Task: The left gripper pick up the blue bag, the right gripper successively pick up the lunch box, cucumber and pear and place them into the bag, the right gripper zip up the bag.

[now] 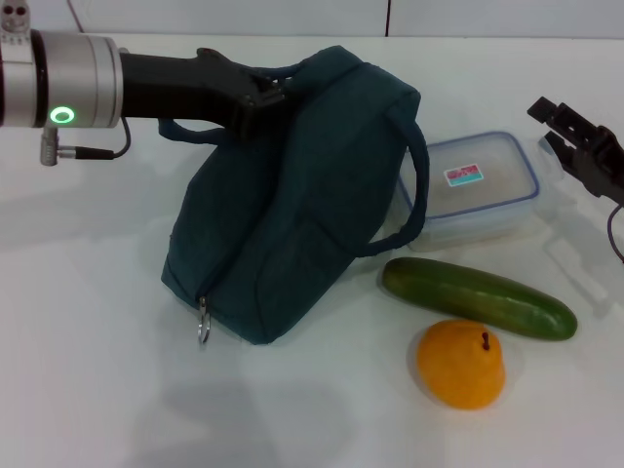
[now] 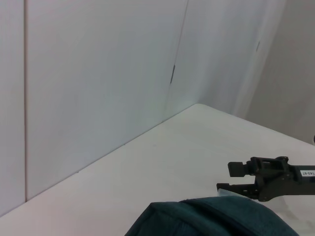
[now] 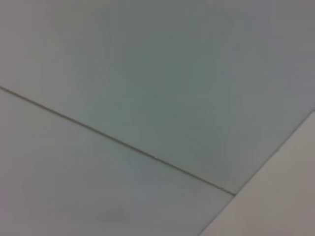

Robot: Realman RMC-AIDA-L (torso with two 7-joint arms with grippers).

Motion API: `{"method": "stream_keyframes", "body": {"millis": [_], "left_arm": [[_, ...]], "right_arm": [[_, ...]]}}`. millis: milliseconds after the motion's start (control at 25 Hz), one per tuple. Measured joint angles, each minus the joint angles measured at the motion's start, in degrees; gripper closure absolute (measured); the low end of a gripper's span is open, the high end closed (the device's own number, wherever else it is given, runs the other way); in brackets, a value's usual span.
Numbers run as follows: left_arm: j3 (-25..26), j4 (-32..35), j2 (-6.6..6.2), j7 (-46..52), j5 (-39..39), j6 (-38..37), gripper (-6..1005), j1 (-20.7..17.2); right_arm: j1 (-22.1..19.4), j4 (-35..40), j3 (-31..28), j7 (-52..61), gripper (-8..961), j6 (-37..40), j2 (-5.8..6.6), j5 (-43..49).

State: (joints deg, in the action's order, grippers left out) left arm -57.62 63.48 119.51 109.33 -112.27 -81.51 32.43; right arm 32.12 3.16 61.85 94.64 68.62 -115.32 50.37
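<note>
Bag: the blue bag [image 1: 292,195] stood tilted on the table [image 1: 97,390], its far upper edge raised toward the left gripper, its near lower corner with the zip ring [image 1: 203,322] resting on the table. No opening showed; the mouth looked zipped.
Handles: one loop hung down the bag's right side, touching the lunch box; the other ran behind the left gripper's fingers.
Left gripper: the left gripper [image 1: 261,96] had reached across from the left and was clamped on the top edge of the bag, by the handle.
Lunch box: the lunch box [image 1: 478,185] lay lid on, just right of the bag, partly behind it.
Cucumber: the cucumber [image 1: 478,297] lay nearer than the box, slanting, close to the bag's right side.
Pear: the pear [image 1: 461,363] sat nearest, just touching or beside the cucumber.
Right gripper: the right gripper [image 1: 564,127] hovered at the right edge beyond the box, fingers spread, empty.
Step in hand: probably lifting and steadying the bag.
Doing it well: the grip should stay firm on the top edge and lift straight, so the hanging handle clears the box without dragging it; the mouth should end facing up and toward the right gripper.
</note>
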Motion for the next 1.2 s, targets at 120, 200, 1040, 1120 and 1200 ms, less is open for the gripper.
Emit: {"method": "stream_keyframes", "body": {"millis": [120, 200, 1040, 1120, 1200], "left_arm": [[-0.03, -0.02, -0.05, 0.00, -0.21, 0.03, 953, 0.01], [-0.07, -0.03, -0.06, 0.00, -0.29, 0.04, 953, 0.04], [-1.43, 0.55, -0.14, 0.02, -0.42, -0.03, 953, 1.26], [-1.67, 0.59, -0.15, 0.01, -0.41, 0.00, 953, 1.27], [-1.71, 0.59, -0.15, 0.00, -0.34, 0.01, 953, 1.28]], "right_arm": [[-0.75, 0.61, -0.15, -0.09, 205, -0.86, 0.01, -0.12], [-2.21, 2.04, -0.22, -0.74, 205, -1.05, -0.04, -0.29], [-3.16, -5.32, -2.26, -4.94, 248, 2.75, -0.85, -1.23], [-2.53, -5.83, -2.13, -4.79, 260, 2.78, -0.85, -1.12], [-2.03, -5.99, -1.97, -4.18, 272, 2.81, -0.85, -1.01]]}}
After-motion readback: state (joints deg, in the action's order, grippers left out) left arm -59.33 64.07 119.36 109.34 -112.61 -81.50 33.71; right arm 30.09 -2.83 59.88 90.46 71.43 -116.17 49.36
